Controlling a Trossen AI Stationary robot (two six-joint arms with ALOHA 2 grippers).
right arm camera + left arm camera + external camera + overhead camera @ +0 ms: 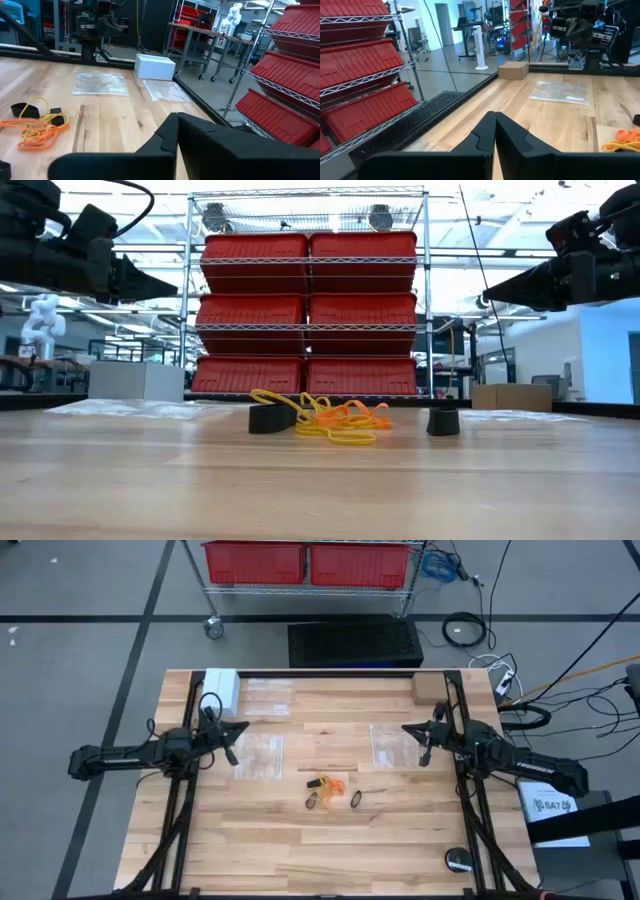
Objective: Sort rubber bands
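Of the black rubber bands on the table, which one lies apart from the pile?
The black rubber band on the right-arm side: it lies alone on bare wood, while the others touch the orange and yellow tangle.

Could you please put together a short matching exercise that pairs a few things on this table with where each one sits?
Things:
1. white box
2. cardboard box
3. rubber bands
4. black puck

Places:
A. middle of the table, between both arms
B. far corner, left arm's side
C. near edge, right arm's side
D. far corner, right arm's side

Pairs: 1-B, 2-D, 3-A, 4-C
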